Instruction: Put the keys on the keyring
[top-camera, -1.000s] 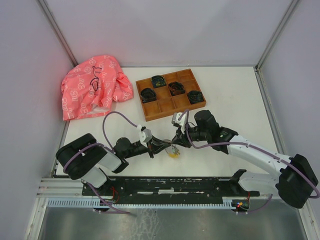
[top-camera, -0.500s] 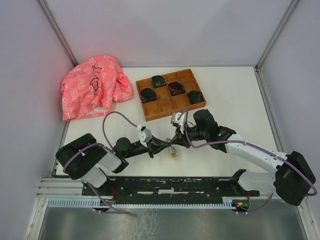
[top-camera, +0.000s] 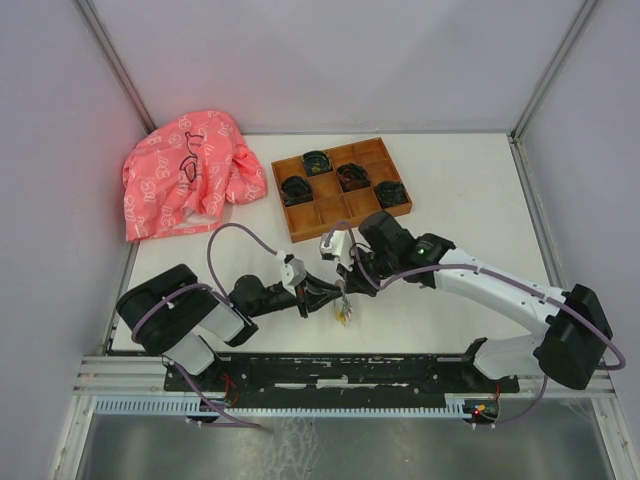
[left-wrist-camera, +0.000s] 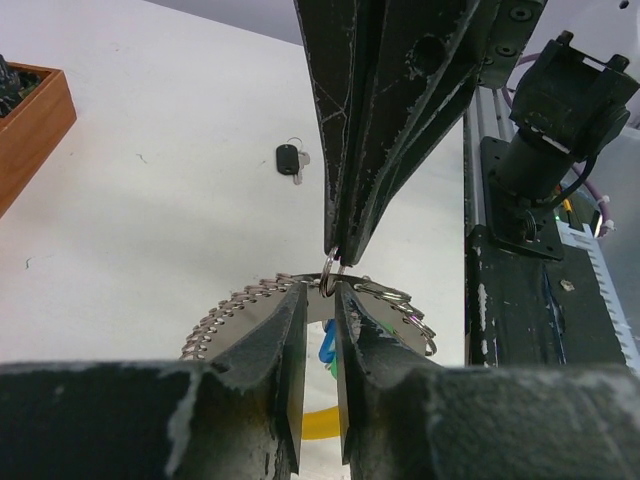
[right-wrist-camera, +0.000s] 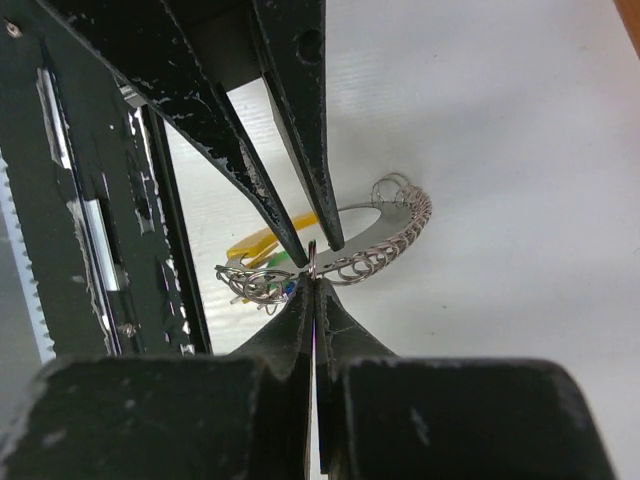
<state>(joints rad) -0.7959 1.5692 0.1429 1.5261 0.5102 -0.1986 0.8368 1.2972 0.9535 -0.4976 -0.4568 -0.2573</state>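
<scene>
Two grippers meet tip to tip over the table (top-camera: 470, 200) near its front edge. Far L of both, well apart, sits a bunched pink cloth (top-camera: 190, 185).

L gripper (left-wrist-camera: 320, 297): jaws a little apart w/ a narrow gap, straddling the flat grey band of the keyring (left-wrist-camera: 250, 300). No clear contact on either side, so not clamped as far as the wrist view shows. The keyring arcs out to both sides of those tips, its rim lined w/ many small wire loops.

Thru the L gripper's gap, just under the band, shows the blue-head key (left-wrist-camera: 327, 345). A bit of green tag (left-wrist-camera: 330, 368) is below that, and the yellow tag (left-wrist-camera: 318, 425) is lowest. Can't tell if the tags touch the table.

Right above the L tips, the R gripper (left-wrist-camera: 337, 258) comes down w/ jaws pressed together, pinching a small ring (left-wrist-camera: 330, 280) that sits at the band.

The black-head key (left-wrist-camera: 288, 160) lies flat on the table ahead of the L gripper, past the R fingers, apart from the rest. A wooden tray (top-camera: 315, 215) is beyond the R gripper, not touching it.
</scene>
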